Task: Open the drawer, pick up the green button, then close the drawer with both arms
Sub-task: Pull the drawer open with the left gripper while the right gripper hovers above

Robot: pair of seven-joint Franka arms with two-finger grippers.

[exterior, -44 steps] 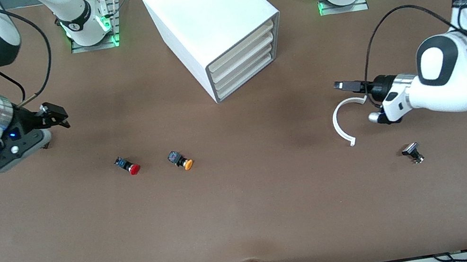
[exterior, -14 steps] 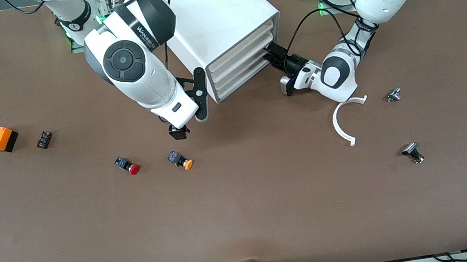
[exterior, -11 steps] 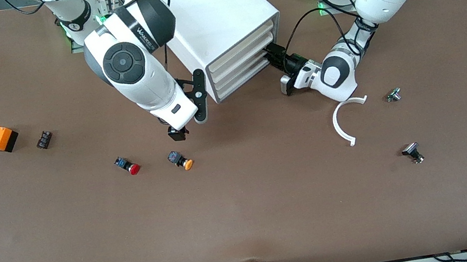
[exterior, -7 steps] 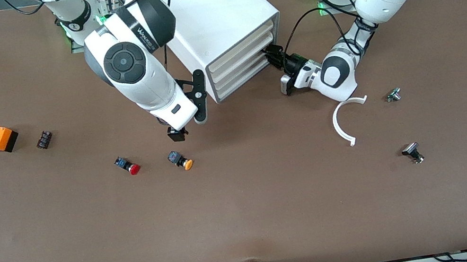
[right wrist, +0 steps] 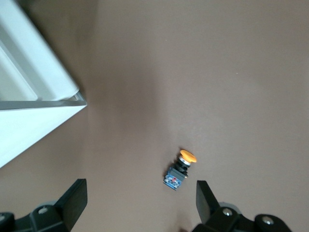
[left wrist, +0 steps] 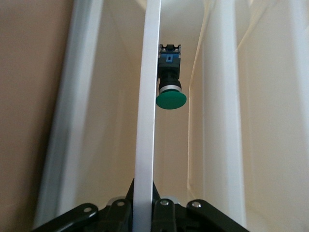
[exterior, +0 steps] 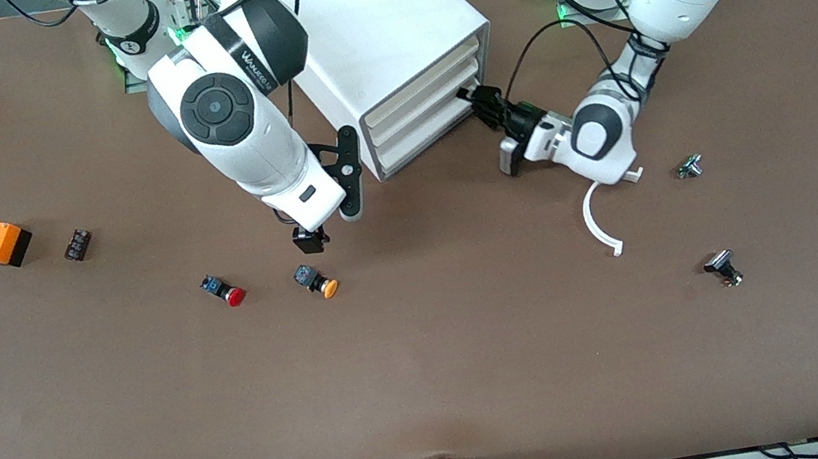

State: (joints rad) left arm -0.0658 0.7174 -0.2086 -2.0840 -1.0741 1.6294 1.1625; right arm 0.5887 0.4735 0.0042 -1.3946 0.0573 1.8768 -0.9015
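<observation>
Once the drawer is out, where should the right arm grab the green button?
The button lies on its side in the drawer, cap toward the left gripper, which clamps the front lip. Pinch across its black body just back of the cap, coming straight down; the round cap would likely slip. The right gripper hangs open near the orange-capped button.

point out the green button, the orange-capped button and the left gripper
green button (left wrist: 171, 100), left wrist view, on its round cap
orange-capped button (exterior: 330, 287), front view, on its cap
left gripper (exterior: 476, 96), front view, fingertips at the drawer front's edge
</observation>
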